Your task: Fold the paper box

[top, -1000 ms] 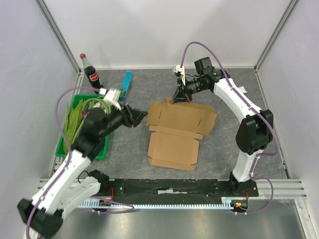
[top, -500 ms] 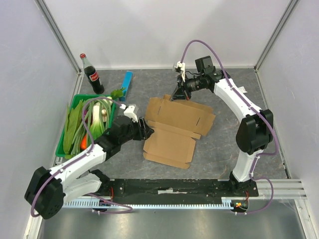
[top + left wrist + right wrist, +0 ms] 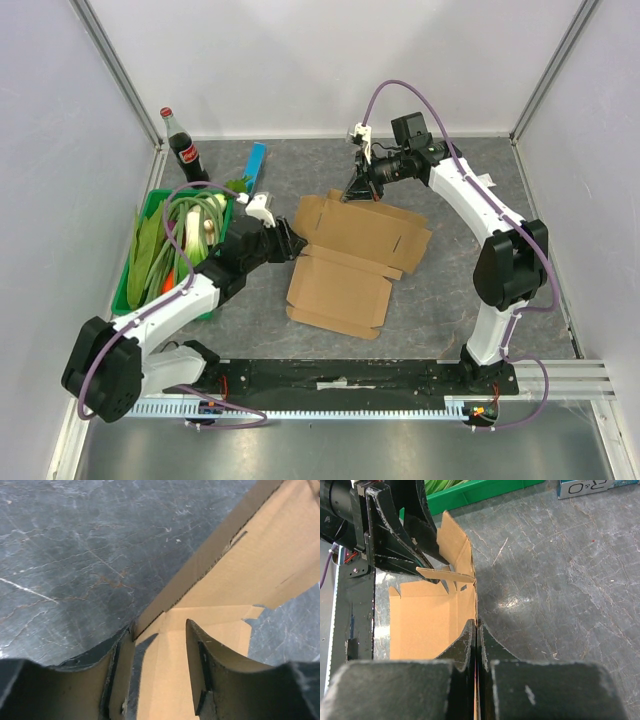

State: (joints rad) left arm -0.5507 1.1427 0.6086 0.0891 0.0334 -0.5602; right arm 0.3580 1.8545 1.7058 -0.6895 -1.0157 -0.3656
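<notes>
The paper box (image 3: 350,262) is a brown cardboard blank lying mid-table, its flaps partly raised. My left gripper (image 3: 290,243) sits low at the box's left edge. In the left wrist view it is open (image 3: 160,630) and straddles a raised side flap (image 3: 210,565). The flap lies against the left finger (image 3: 117,672), and the other finger stands apart over the panel. My right gripper (image 3: 352,190) is at the box's far edge. In the right wrist view it is shut (image 3: 476,625) on the thin edge of the box (image 3: 425,620).
A green tray (image 3: 127,297) of leeks and other vegetables stands at the left. A cola bottle (image 3: 183,150) and a slim blue bar (image 3: 256,168) are at the back left. Grey walls enclose the table on three sides.
My left arm has come down from beside the tray to the box's left edge, and its jaws have narrowed. The box has shifted slightly left. The right arm has hardly moved.
</notes>
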